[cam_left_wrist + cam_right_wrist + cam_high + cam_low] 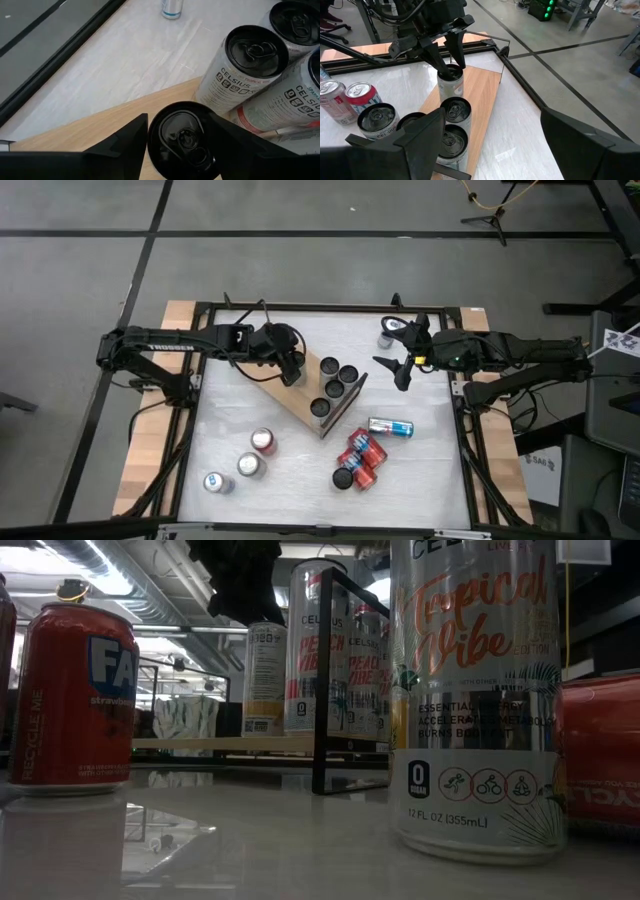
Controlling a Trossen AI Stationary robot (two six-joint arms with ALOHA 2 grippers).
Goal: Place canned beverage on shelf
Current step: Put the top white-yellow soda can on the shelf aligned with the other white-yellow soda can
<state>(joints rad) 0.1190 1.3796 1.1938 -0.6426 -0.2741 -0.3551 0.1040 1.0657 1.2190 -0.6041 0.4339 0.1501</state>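
Overhead, table-level and two wrist cameras all see the shelf [300,402].

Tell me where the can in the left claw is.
The can stands on the shelf, gripped by the left claw, beside four other upright cans.

The left tool [181,137] has its two dark fingers [125,137] on either side of a black-topped can [182,140], which stands upright on the light-wood shelf [95,125]. Just beyond it, four Celsius cans [245,65] cluster together. Further off, a lone can [171,7] stands on the white worktop [115,60].
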